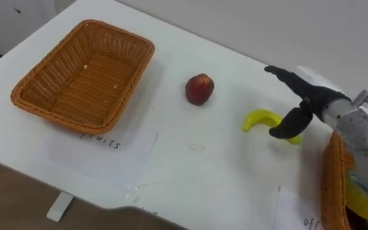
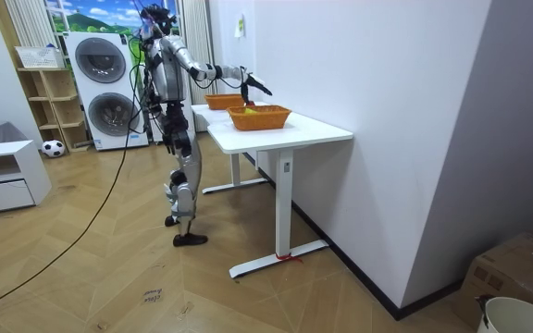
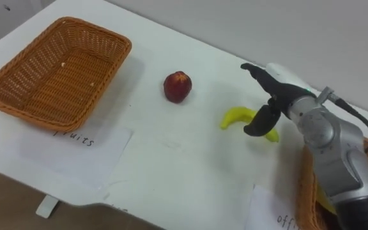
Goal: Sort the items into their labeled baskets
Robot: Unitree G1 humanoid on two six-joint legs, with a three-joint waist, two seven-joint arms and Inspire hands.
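Right of centre, the right hand (image 1: 308, 101) is poised spread and empty over the banana (image 1: 260, 119); closing off-centre could skid it across the smooth table (image 1: 222, 172).

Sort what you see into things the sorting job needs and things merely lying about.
Job: red fruit, banana, left wicker basket, right basket, open right hand by the banana.
Lying about: washing machines, football, cardboard box.
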